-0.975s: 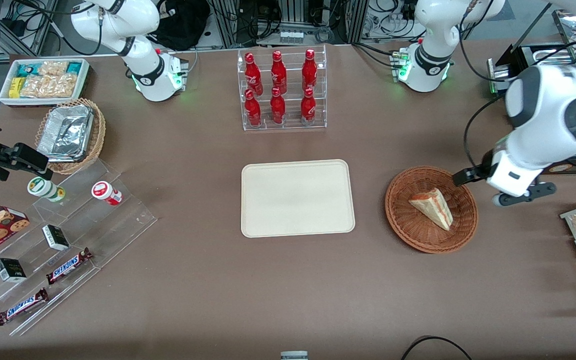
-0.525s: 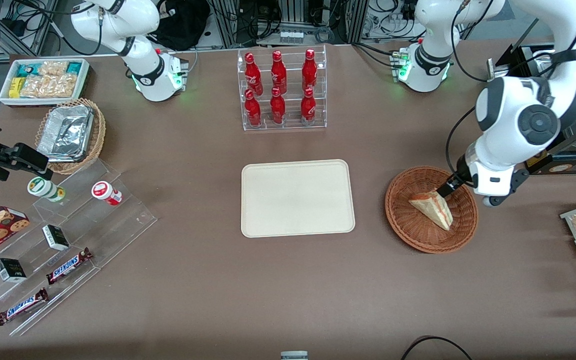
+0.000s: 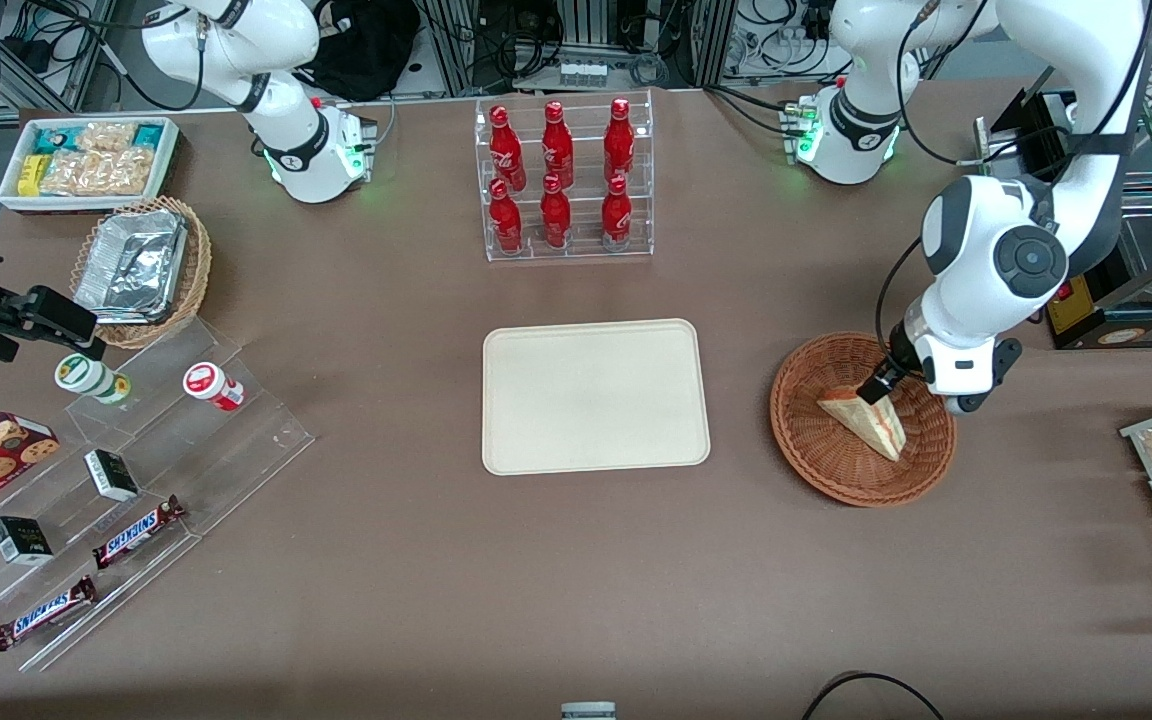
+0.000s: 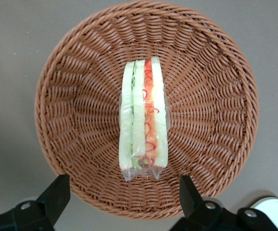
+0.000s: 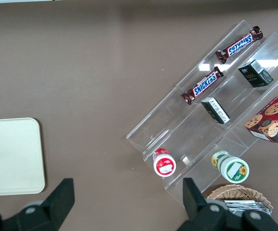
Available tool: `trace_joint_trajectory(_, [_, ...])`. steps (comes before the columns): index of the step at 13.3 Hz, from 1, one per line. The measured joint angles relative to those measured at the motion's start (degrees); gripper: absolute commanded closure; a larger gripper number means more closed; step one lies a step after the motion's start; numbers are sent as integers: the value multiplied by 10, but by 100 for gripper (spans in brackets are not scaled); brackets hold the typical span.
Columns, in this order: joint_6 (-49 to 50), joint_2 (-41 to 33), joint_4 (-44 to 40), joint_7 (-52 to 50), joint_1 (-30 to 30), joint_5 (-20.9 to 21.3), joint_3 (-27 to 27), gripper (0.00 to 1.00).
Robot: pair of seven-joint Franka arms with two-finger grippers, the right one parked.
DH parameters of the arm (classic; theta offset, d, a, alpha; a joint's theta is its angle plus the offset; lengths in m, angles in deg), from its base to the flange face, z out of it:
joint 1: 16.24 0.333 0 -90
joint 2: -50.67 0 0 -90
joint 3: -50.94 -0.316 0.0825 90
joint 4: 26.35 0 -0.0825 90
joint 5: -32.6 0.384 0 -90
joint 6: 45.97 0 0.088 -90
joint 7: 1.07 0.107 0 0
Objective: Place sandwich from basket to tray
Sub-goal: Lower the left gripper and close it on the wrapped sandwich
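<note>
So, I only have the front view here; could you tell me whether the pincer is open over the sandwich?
Observer: Yes, the left wrist view shows the pincer open, its fingers apart wider than the sandwich.
Operator: Thanks. Is it touching the sandwich yet?
Observer: No, the fingers hang clear of it, above the basket rim.
Operator: And how does the sandwich lie?
Observer: Filling edge up, green and orange-red layers showing, in clear wrap, at the basket's middle.
</note>
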Motion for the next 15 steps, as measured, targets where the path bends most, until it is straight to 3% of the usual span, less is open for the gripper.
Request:
trace_joint_trajectory(9, [-36, 52, 1, -2, 2, 0, 0, 0])
trace_joint_trajectory(10, [-41, 55, 1, -2, 2, 0, 0, 7])
trace_joint_trajectory(12, [-54, 63, 1, -2, 3, 0, -1, 65])
trace_joint_trajectory(13, [-58, 65, 1, -4, 3, 0, -1, 85])
trace_joint_trajectory(15, [-61, 66, -3, -11, 4, 0, -1, 88])
